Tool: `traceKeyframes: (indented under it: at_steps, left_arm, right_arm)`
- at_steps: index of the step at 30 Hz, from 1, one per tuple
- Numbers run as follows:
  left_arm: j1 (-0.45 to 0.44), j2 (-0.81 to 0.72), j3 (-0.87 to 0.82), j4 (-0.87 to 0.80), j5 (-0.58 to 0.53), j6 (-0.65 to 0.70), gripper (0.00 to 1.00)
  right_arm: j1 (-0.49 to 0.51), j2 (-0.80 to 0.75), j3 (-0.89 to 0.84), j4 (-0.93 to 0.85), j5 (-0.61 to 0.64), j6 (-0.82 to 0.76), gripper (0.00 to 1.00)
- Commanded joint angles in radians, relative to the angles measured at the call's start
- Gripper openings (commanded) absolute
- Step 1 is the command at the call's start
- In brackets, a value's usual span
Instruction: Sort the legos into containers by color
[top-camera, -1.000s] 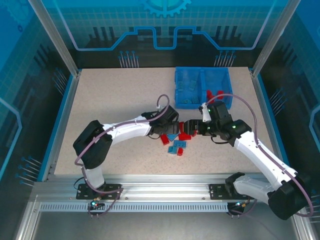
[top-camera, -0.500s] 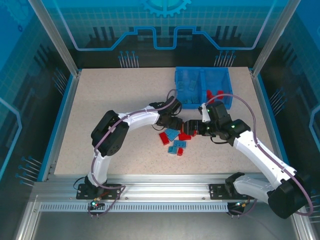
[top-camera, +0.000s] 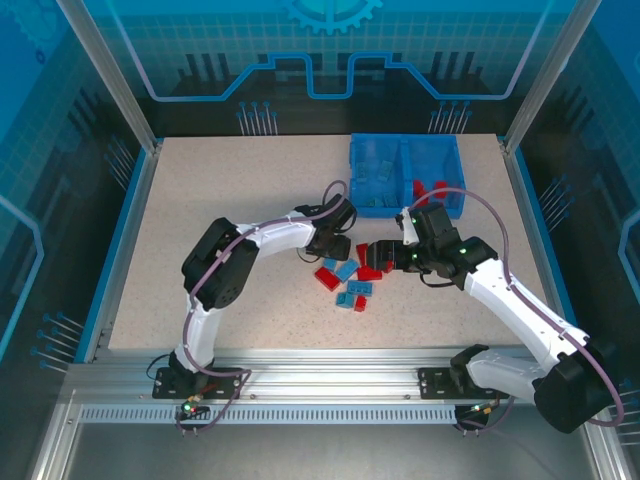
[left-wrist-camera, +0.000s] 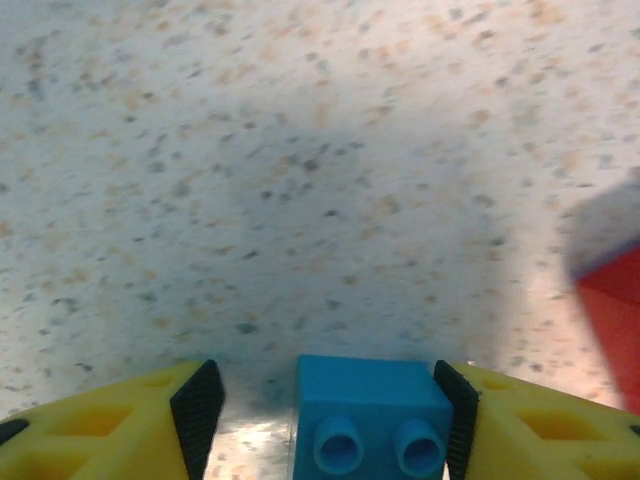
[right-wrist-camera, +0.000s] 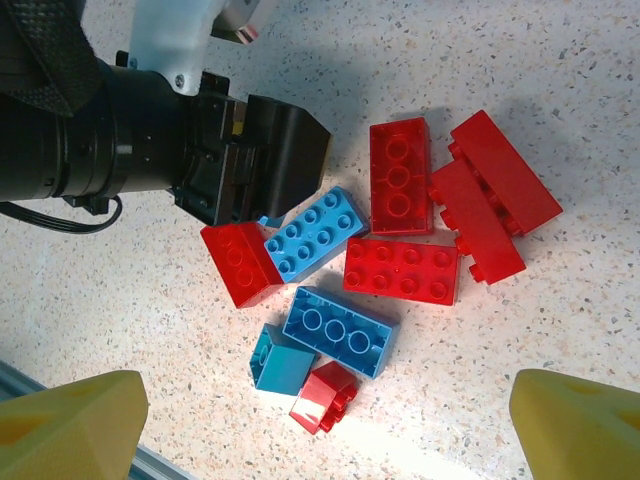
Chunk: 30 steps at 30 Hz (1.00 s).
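left hand (left-wrist-camera: 327, 405), loosely spread around a light blue brick (left-wrist-camera: 370, 430), has dropped to the table at the pile (top-camera: 350, 285) and is closing to pick it up; right hand (top-camera: 377, 252) hovers spread.

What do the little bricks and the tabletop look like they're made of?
The bricks look like moulded plastic, smooth and slightly glossy: crisp round studs, even colour, soft glints. The tabletop looks matte, speckled like stone-effect laminate or composite; I cannot tell which.
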<state>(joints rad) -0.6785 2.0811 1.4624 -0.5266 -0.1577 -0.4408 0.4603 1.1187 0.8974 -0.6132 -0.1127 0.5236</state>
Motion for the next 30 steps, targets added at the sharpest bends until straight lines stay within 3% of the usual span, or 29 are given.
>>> traceKeyframes:
  at_steps: [1, 5, 9, 15, 19, 23, 27, 30]
  left_arm:
    - [0.003, -0.04, -0.042, -0.067, 0.015, -0.059, 0.56]
    - [-0.015, -0.056, -0.065, -0.084, -0.002, -0.095, 0.41]
    - [-0.018, -0.082, -0.078, -0.075, 0.033, -0.133, 0.34]
    - [-0.047, -0.229, -0.029, -0.041, 0.038, -0.125, 0.32]
    - [-0.089, -0.27, 0.076, -0.001, -0.019, -0.093, 0.32]
    - [-0.101, -0.201, 0.207, 0.106, -0.118, -0.028, 0.32]
    - [-0.093, -0.038, 0.372, 0.239, -0.23, 0.107, 0.33]
    - [-0.067, 0.1, 0.519, 0.301, -0.246, 0.166, 0.33]
  right_arm:
    - [0.017, 0.005, 0.015, -0.014, 0.007, 0.009, 0.95]
    - [0.02, 0.015, 0.024, -0.013, 0.006, 0.02, 0.95]
    - [0.024, 0.021, 0.033, -0.014, 0.0, 0.023, 0.95]
    - [0.035, 0.007, 0.031, 0.024, -0.065, 0.027, 0.95]
    - [0.035, -0.056, 0.018, 0.029, 0.036, 0.069, 0.95]
    - [0.032, -0.141, -0.007, 0.03, 0.143, 0.094, 0.97]
    - [0.028, -0.183, -0.012, 0.016, 0.157, 0.104, 0.98]
    - [0.028, -0.206, -0.012, 0.002, 0.152, 0.093, 0.98]
